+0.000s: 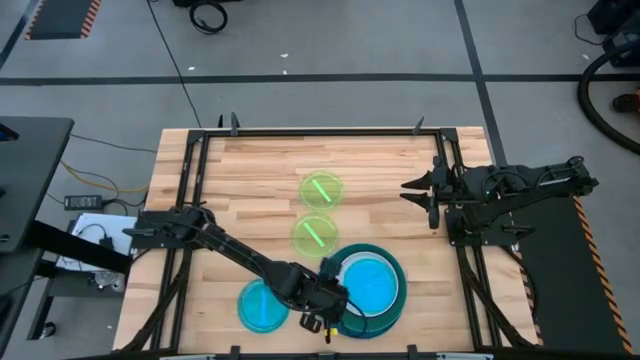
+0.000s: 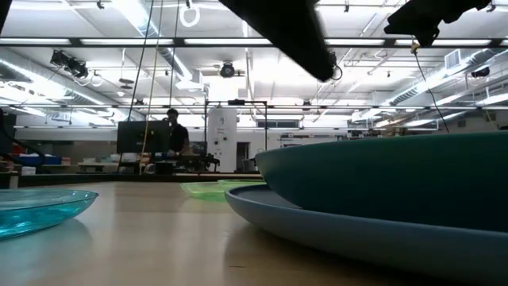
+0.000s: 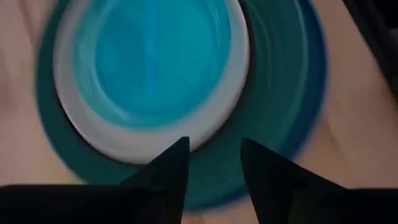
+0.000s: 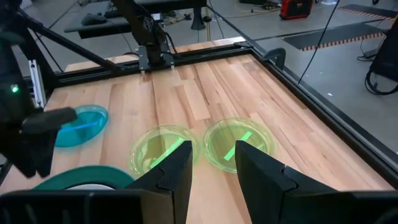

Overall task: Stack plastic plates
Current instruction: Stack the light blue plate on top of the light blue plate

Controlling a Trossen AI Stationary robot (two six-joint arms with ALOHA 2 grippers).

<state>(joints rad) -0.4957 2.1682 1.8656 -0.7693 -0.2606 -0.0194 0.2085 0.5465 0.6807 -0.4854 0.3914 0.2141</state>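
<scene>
Stack of plates (image 1: 372, 290) at lower centre-right of the overhead frame, cyan plate on white on teal on blue, left gripper (image 1: 328, 297) at its left edge, fingers apart, empty, lone cyan plate (image 1: 262, 305) lower left, two lime-green plates (image 1: 320, 210) mid-frame, right gripper (image 1: 416, 187) at right, fingers parted, empty.

I see two matte black arms built from slim jointed segments. The left gripper (image 3: 211, 165) ends in two dark, pointed wedge fingers, and the right gripper (image 4: 211, 165) has the same tapered black pair. A small green light glows on the right arm's wrist housing, and thin dark cables run along its links
</scene>
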